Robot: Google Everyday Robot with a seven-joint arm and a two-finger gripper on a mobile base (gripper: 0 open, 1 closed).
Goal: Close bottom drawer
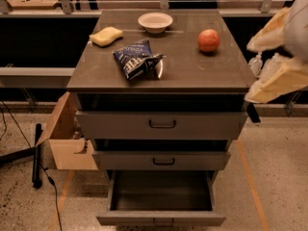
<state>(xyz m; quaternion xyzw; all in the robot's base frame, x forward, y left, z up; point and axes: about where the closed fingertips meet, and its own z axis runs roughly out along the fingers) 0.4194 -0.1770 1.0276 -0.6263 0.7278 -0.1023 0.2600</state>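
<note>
The bottom drawer [161, 219] is the lowest of three grey-brown drawers in the cabinet. It is pulled far out toward me, its inside [161, 191] is bare, and its small dark bar handle [163, 221] sits at the lower edge of the view. The middle drawer [162, 160] and top drawer [161, 124] stick out only a little. My gripper [270, 83], cream and white, hangs at the right edge beside the cabinet's top right corner, well above and to the right of the bottom drawer, touching nothing.
On the cabinet top [207, 71] lie a yellow sponge [106, 36], a white bowl [155, 21], a red apple [209, 40] and a blue chip bag [136, 58]. An open cardboard box [67, 138] and a dark cable [36, 155] are on the floor at the left.
</note>
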